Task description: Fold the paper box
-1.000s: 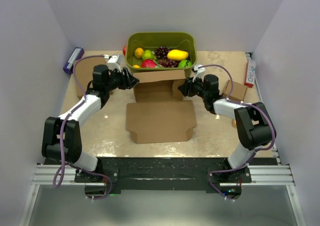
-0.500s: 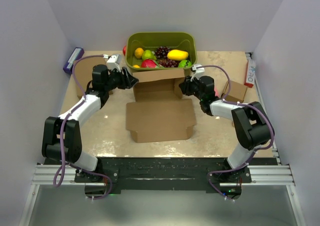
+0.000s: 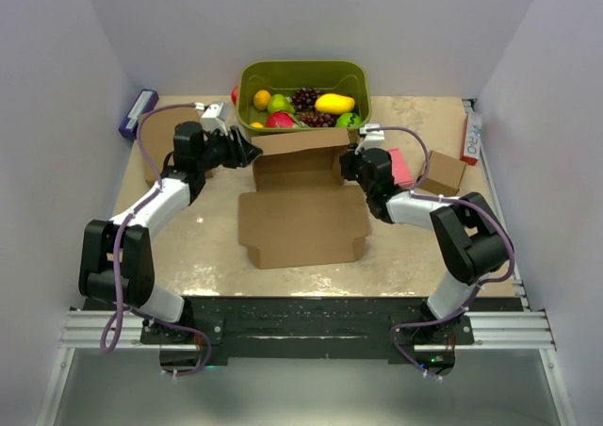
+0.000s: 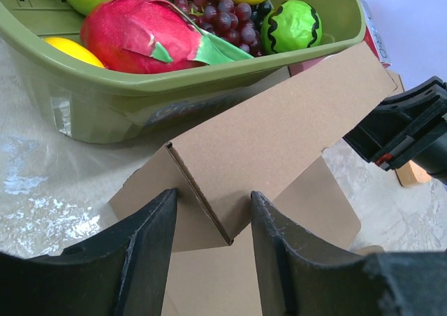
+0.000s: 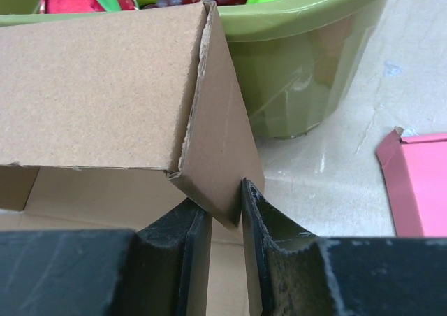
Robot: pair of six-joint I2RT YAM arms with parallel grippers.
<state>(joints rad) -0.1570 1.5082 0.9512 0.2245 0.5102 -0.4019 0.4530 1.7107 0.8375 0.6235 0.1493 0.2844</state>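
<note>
The paper box (image 3: 301, 223) lies flat in mid-table with its back wall (image 4: 293, 120) standing up against the basket. My left gripper (image 3: 247, 153) is at the wall's left end. In the left wrist view its jaws (image 4: 213, 194) straddle the folded corner, one finger on the side flap and the other on the wall. My right gripper (image 3: 344, 165) is at the wall's right end. In the right wrist view it (image 5: 222, 197) pinches the turned-in side flap (image 5: 220, 148) beside the wall (image 5: 91, 85), with both pads touching the card.
A green basket (image 3: 301, 65) of fruit stands right behind the box. A pink box (image 3: 400, 167) and a small cardboard cube (image 3: 445, 172) lie to the right. A flat cardboard piece (image 3: 151, 167) and a purple item (image 3: 138, 113) sit at the left, a red-white pack (image 3: 470, 134) at the far right.
My right gripper has turned in place at the box's right side flap and narrowed its jaws onto it, uncovering the pink box. The left arm has held still.
</note>
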